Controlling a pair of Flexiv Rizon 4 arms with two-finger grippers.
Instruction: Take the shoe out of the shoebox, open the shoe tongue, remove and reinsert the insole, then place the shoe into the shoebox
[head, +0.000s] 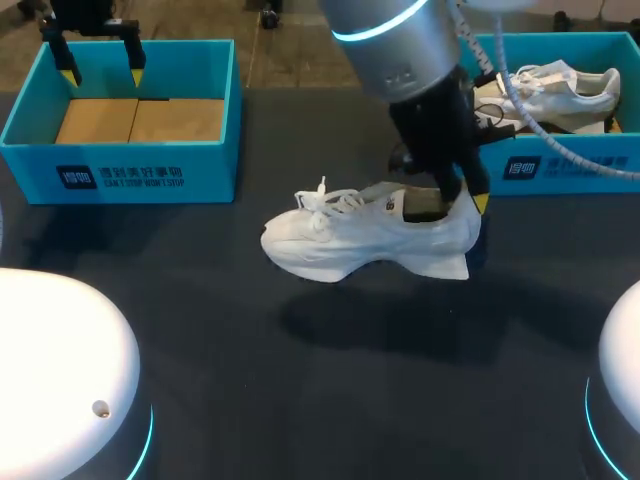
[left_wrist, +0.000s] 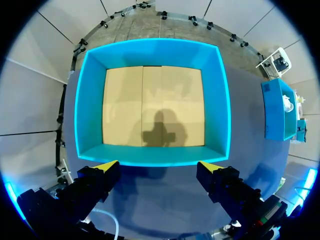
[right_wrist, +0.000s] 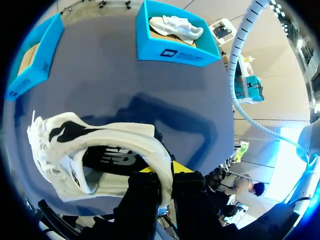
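Note:
A white sneaker (head: 365, 237) hangs well above the dark table, toe to the left, its shadow below it. My right gripper (head: 462, 205) is shut on the rim of its heel opening. In the right wrist view the sneaker (right_wrist: 100, 145) stretches ahead of the gripper (right_wrist: 166, 172), whose fingers pinch the heel rim, with the dark insole showing inside. My left gripper (head: 102, 72) hovers open over an empty blue shoebox (head: 120, 160) at the back left. From the left wrist view, that gripper (left_wrist: 157, 167) is wide open above the box's bare cardboard floor (left_wrist: 152, 100).
A second blue shoebox (head: 560, 165) at the back right holds another white sneaker (head: 565, 92); it also shows in the right wrist view as the shoebox (right_wrist: 185, 54) far ahead. The right arm's white cable (head: 560, 140) hangs over that box.

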